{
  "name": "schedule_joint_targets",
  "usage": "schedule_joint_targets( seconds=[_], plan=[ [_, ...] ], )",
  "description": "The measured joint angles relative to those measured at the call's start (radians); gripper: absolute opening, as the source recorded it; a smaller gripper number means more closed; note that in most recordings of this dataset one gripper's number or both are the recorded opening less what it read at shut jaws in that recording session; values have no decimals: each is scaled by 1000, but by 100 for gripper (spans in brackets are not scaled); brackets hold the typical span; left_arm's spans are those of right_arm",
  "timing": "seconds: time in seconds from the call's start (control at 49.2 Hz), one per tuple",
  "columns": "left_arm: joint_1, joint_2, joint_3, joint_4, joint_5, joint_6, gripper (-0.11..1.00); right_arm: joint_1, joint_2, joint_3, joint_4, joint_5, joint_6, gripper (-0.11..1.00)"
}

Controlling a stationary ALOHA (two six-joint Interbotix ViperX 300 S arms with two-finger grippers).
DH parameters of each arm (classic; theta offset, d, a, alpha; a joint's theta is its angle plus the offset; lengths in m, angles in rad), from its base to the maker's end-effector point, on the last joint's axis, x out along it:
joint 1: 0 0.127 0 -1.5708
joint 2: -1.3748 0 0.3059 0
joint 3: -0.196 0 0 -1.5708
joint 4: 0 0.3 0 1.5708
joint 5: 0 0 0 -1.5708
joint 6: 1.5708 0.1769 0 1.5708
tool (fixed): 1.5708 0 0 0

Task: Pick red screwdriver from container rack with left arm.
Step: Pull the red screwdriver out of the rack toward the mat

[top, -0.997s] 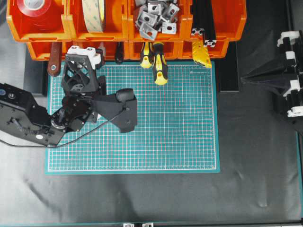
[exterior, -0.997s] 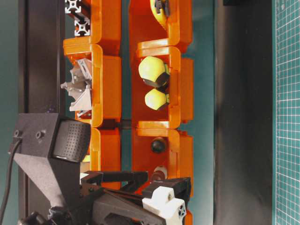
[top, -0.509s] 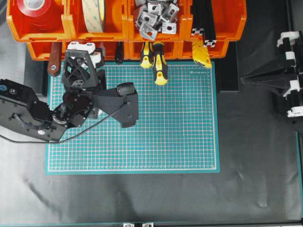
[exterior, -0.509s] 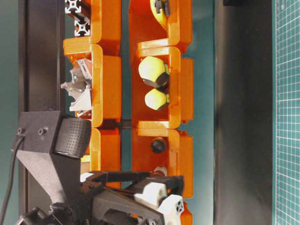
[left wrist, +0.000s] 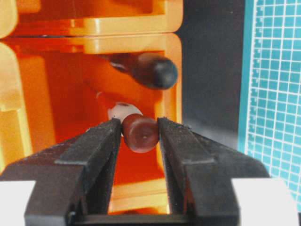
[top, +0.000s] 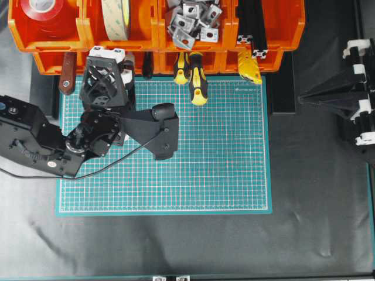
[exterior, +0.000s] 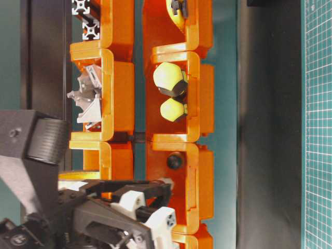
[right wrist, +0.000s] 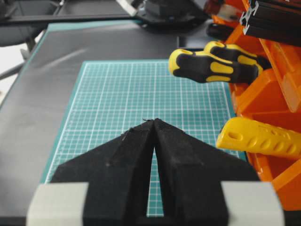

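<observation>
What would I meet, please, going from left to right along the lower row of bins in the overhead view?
Dark red flat handle → left gripper → black handle → two yellow-and-black screwdrivers → yellow handle.

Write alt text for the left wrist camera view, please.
Two black fingers of the left gripper flank the dark red end cap of the red screwdriver inside an orange bin; a black-handled tool lies above.
</observation>
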Motion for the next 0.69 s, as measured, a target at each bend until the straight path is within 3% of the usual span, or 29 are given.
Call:
schedule_joint_targets(
  seconds=[0.285, 0.692],
  plan=[
    [-126, 0, -98, -2, 91, 3, 25, 2, 0, 0, 0, 2, 0, 0],
    [-379, 17, -393, -2, 199, 28, 25, 3, -18, 2, 0, 31, 5, 0]
  ],
)
